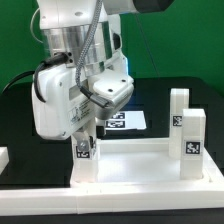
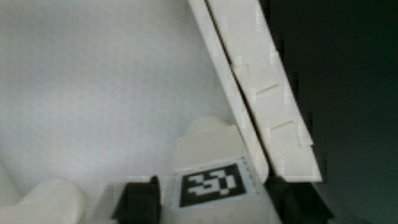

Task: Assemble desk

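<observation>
White plastic makes up the whole desk, and its tabletop, a rectangular tray with a raised rim, lies near the front of the black table. On the exterior view's left the gripper comes down over a square leg standing at the tabletop's near left corner; its fingers sit on either side of the leg, letting go of it just above a small black-and-white tag. In the wrist view the dark fingertips flank the tagged top of that leg, with the smooth matte tray floor and a straight rim wall beyond it. Behind the gripper the marker board lies flat on the table, showing square tags. On the exterior view's right two more square legs stand upright at the tabletop's right corners, each with a tag on its face. The tags are pixel patterns; no readable writing shows.
</observation>
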Tool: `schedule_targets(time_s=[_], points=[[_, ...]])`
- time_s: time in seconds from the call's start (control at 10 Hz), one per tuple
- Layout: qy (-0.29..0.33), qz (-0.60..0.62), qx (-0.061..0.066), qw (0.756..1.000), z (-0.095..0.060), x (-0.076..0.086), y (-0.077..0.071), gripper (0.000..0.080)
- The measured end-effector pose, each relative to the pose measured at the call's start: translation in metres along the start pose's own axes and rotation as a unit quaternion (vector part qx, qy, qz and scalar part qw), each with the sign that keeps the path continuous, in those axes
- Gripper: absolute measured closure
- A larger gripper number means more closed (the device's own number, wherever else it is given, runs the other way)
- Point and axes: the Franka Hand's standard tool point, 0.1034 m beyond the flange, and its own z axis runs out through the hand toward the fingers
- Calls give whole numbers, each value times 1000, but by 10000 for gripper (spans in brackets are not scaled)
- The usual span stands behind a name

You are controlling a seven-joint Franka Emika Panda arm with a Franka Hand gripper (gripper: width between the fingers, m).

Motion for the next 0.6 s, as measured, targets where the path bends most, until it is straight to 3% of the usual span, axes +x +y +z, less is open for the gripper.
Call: schedule_targets(time_s=[0.1, 0.2, 0.3, 0.4, 0.5, 0.6], points=[[0, -1, 0, 1000, 0, 0, 0, 496], [0, -5, 0, 1000, 1, -1, 0, 420], [-1, -12, 0, 1000, 0, -2, 1, 255], [-5, -37, 3, 999, -8, -8, 3, 255], [-13, -45, 8, 999, -23, -14, 3, 173], [-23, -48, 19, 998, -43, -22, 3, 155]])
